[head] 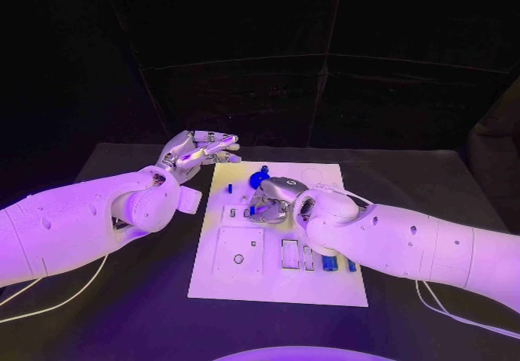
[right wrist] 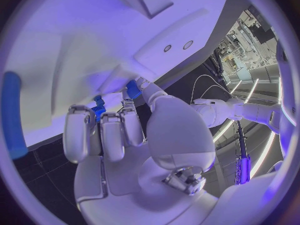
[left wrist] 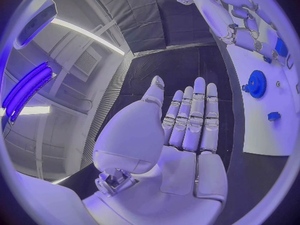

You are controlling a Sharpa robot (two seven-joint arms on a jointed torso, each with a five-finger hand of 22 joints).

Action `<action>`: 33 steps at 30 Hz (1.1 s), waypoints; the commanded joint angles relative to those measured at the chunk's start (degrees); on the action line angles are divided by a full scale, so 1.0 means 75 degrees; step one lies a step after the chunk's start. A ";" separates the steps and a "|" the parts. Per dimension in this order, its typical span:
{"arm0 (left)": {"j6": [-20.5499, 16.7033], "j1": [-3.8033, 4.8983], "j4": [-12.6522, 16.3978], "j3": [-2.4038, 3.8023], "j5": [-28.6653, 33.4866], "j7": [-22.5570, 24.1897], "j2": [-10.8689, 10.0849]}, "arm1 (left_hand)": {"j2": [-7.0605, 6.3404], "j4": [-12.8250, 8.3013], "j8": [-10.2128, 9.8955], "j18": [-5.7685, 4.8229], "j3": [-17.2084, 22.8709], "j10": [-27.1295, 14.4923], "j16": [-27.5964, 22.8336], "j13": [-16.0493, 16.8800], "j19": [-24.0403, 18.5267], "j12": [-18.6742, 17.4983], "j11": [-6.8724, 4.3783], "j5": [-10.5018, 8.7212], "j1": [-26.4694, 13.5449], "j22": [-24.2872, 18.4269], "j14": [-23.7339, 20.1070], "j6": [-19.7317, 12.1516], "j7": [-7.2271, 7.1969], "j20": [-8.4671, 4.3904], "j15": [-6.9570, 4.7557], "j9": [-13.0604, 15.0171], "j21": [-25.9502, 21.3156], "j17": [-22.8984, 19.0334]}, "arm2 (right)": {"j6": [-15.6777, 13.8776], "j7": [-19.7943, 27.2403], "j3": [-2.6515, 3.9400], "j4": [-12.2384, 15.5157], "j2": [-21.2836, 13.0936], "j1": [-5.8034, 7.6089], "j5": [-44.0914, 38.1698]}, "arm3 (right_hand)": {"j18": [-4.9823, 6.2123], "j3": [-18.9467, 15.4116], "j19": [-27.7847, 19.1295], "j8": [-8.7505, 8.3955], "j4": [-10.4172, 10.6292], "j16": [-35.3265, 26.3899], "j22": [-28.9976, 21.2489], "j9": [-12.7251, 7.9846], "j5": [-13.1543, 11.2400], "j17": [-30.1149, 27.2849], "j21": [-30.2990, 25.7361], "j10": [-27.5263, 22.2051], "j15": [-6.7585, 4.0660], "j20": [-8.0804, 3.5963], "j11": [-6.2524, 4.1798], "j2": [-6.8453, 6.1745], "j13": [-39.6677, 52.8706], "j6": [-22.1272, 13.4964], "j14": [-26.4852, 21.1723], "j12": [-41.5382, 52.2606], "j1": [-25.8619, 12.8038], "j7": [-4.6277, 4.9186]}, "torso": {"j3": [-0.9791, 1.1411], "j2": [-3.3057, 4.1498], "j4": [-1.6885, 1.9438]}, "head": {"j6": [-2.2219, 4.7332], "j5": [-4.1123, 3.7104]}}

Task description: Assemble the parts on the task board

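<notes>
The white task board (head: pixel 222 282) lay at the middle of the black tabletop (head: pixel 130 316), with a blue gear (head: pixel 260 180) near its far edge and small blue parts (head: pixel 328 263) standing in slots toward its near right corner. The right hand (head: pixel 273 201) was down on the board's far half, fingers (right wrist: pixel 112 135) curled around a small blue piece (right wrist: pixel 98 111); whether they truly gripped it could not be told. The left hand (head: pixel 198 153) hovered just beyond the board's far left corner, fingers (left wrist: pixel 190 120) straight, released, holding nothing.
</notes>
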 commanded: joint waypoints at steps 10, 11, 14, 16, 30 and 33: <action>0.0088 0.0012 0.0000 0.0007 0.0006 0.0037 0.0002 | 0.0029 -0.0061 -0.0036 0.0116 -0.0012 0.0072 -0.0034 -0.0001 0.0045 -0.0041 0.0005 0.0015 0.0030 -0.0012 0.0046 0.0049 -0.0026 -0.0013 0.0030 0.0003 -0.0043 0.0009 | -0.0011 -0.0465 -0.0054 -0.0017 -0.0002 -0.0057 -0.0151 | -0.0092 -0.0870 0.0004 -0.0025 0.0473 -0.0027 -0.0012 0.0012 -0.0722 0.0980 -0.0038 -0.0239 0.0053 0.0046 0.0038 -0.0339 0.0620 -0.0298 0.0576 -0.0367 -0.0515 0.0021 | -0.0002 -0.0002 -0.0007 | -0.0008 -0.0034; 0.0088 0.0012 0.0001 0.0007 0.0006 0.0037 0.0002 | 0.0029 -0.0061 -0.0036 0.0116 -0.0012 0.0072 -0.0034 -0.0001 0.0045 -0.0041 0.0005 0.0015 0.0030 -0.0012 0.0046 0.0049 -0.0026 -0.0013 0.0030 0.0003 -0.0043 0.0009 | -0.0052 -0.0473 -0.0054 -0.0013 -0.0004 -0.0058 -0.0154 | -0.0092 -0.0932 0.0003 -0.0024 0.0504 -0.0027 -0.0013 0.0012 -0.0715 0.0981 -0.0039 -0.0248 0.0055 0.0047 0.0041 -0.0349 0.0609 -0.0314 0.0576 -0.0378 -0.0520 0.0024 | -0.0002 -0.0002 -0.0007 | -0.0008 -0.0034; 0.0088 0.0012 0.0001 0.0007 0.0006 0.0036 0.0001 | 0.0029 -0.0061 -0.0036 0.0116 -0.0012 0.0072 -0.0034 -0.0001 0.0045 -0.0041 0.0005 0.0015 0.0030 -0.0012 0.0046 0.0049 -0.0026 -0.0013 0.0030 0.0003 -0.0043 0.0009 | -0.0318 -0.0465 -0.0054 0.0020 -0.0022 -0.0059 -0.0160 | -0.0093 -0.1301 0.0007 -0.0043 0.0681 -0.0025 -0.0008 0.0008 -0.0621 0.0993 -0.0041 -0.0226 0.0099 0.0077 0.0095 -0.0379 0.0630 -0.0566 0.0578 -0.0330 -0.0496 0.0081 | -0.0003 -0.0002 -0.0005 | -0.0009 -0.0039; 0.0089 0.0012 0.0001 0.0007 0.0006 0.0035 0.0001 | 0.0029 -0.0061 -0.0036 0.0116 -0.0012 0.0072 -0.0034 -0.0001 0.0045 -0.0041 0.0005 0.0015 0.0030 -0.0012 0.0046 0.0049 -0.0026 -0.0013 0.0030 0.0003 -0.0043 0.0009 | -0.0572 -0.0403 -0.0054 0.0057 -0.0042 -0.0064 -0.0163 | -0.0098 -0.1570 0.0019 -0.0032 0.0806 -0.0023 0.0014 0.0013 -0.0482 0.1001 -0.0032 -0.0223 0.0113 0.0099 0.0114 -0.0394 0.0629 -0.0644 0.0579 -0.0318 -0.0460 0.0105 | 0.0000 -0.0002 -0.0002 | -0.0007 -0.0042; 0.0012 0.0012 0.0000 0.0007 -0.0585 -0.0768 -0.0057 | 0.0125 -0.0168 0.0077 0.0130 -0.0044 0.0801 0.0525 0.0084 0.0976 0.0164 -0.0285 0.0024 -0.0020 0.0145 0.1279 0.0457 -0.0237 -0.0374 -0.0357 0.0038 0.0409 0.0401 | -0.1401 0.1319 -0.0040 0.0870 -0.1022 -0.0003 0.1306 | -0.0086 -0.2346 -0.0012 -0.0028 0.1126 -0.0045 -0.0044 0.0009 -0.0106 0.0970 -0.0060 -0.0248 0.0152 0.0135 0.0155 -0.0158 0.0571 -0.0831 0.0568 -0.0328 0.0148 0.0157 | 0.0000 -0.0028 -0.0010 | 0.0037 -0.0018; 0.0097 0.0017 -0.0003 0.0008 -0.1286 -0.1614 -0.0094 | 0.0095 0.0093 0.0181 0.0102 -0.0282 0.1669 0.1042 0.0266 0.1700 0.0514 -0.0586 -0.0007 -0.0481 0.0301 0.2165 0.0769 -0.0485 -0.0698 -0.0695 0.0078 0.0790 0.0783 | -0.0777 0.1783 -0.0038 0.1076 -0.1449 0.0182 0.2685 | 0.0010 -0.2531 -0.0242 0.0028 0.1037 0.0322 -0.0474 0.0025 -0.0132 0.1837 -0.0282 -0.0406 0.0240 0.0155 0.0206 -0.0072 0.0387 -0.0811 0.0755 -0.0547 0.0410 0.0181 | 0.0011 -0.0080 -0.0015 | 0.0023 0.0006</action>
